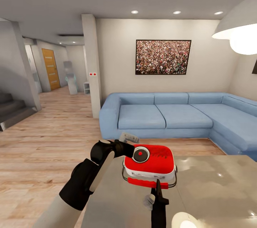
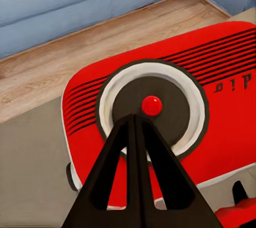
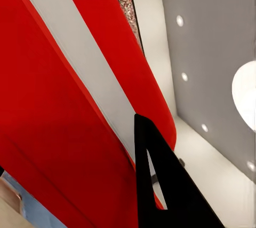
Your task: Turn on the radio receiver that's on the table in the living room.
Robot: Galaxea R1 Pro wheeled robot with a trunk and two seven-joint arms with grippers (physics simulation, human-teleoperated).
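1. Your radio receiver (image 1: 153,164) is held above the table's (image 1: 214,185) far left edge
2. Left gripper (image 2: 137,118): fingers pressed together, tip at the dial
3. Right gripper (image 1: 157,185): near side; finger spread unclear

radio receiver (image 2: 213,126) face: part-word "dio"; no other legible txt

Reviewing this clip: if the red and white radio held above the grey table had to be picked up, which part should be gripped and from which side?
Probably across the red and white rounded radio receiver body's narrower width, coming from above. It is held above the glossy grey table with its dial face up, so the side walls are exposed. The handle at its near edge is already in the right gripper. The left gripper, fingers together, points at the dial's red button.
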